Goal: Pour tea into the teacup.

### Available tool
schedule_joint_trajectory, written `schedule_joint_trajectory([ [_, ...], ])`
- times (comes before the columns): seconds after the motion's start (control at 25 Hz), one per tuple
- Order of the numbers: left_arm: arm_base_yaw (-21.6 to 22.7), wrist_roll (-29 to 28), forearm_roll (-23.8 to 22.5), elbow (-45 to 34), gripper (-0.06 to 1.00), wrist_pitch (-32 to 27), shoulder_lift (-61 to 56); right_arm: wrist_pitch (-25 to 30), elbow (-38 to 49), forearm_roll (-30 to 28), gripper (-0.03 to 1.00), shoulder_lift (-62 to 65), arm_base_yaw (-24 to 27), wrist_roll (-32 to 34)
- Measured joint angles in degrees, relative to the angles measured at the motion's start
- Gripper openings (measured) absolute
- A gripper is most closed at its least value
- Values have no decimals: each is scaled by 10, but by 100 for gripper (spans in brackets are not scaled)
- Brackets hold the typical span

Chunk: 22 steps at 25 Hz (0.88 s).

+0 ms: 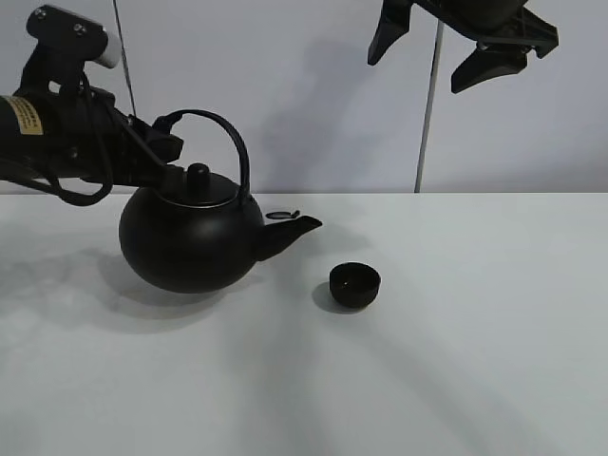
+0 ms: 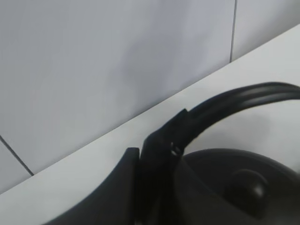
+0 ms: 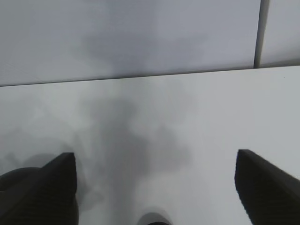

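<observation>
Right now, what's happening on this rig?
The left gripper is clamped on the handle of the kettle. The kettle is upright, its spout aimed at the teacup, with a gap between them. Nothing is pouring yet. The right gripper hangs open high above the table, holding nothing.

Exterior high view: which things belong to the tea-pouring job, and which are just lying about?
In the job:
kettle
teacup, near the kettle's spout
left gripper, fingers shut on the kettle's handle

Not in use:
right gripper, raised, fingers open, holding nothing
table, which only bears the two vessels
</observation>
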<state>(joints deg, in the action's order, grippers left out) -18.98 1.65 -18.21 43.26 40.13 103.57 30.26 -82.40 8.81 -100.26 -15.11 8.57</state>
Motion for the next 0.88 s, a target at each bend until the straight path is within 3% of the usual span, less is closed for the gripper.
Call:
schedule_joint_trajectory([
  [0.2,-16,4,-2,24,11,-51,7,0,0,0,63,0,0,0],
  [0.88,-49,4,-2,131,11,-102,84,-2,0,0,63,0,0,0],
])
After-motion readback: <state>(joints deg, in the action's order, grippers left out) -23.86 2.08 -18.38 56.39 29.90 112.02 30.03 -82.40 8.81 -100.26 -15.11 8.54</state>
